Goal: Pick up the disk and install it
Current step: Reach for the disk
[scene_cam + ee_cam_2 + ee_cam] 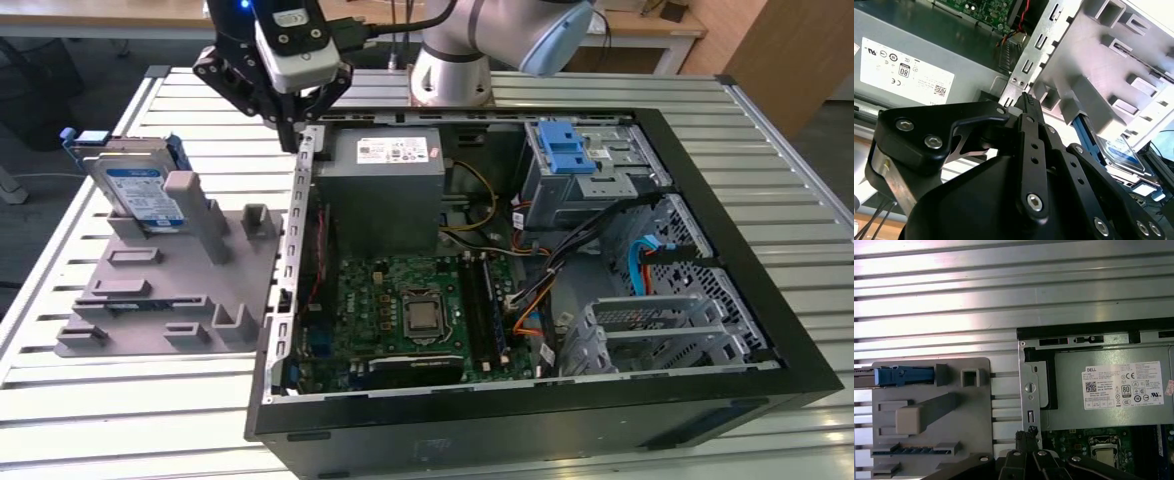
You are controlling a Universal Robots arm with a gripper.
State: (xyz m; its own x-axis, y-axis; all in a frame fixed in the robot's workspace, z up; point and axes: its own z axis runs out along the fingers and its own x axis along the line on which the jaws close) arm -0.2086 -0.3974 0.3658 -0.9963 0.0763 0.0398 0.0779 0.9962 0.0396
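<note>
The black two-fingered gripper (295,140) is hanging with its fingers pressed together on nothing. It is hovering over the far end of the open black computer case's (534,420) wall on the exterior view's left, just beside the grey metal power-supply box (387,190). The flat silver rectangular hard drive (140,190) is standing on edge in the grey plastic fixture (160,290) near the slatted metal tabletop's (134,420) far corner, toward the exterior view's left of the gripper. Its blue-and-white label is facing the exterior camera, while the power-supply box is carrying a white printed sticker.
</note>
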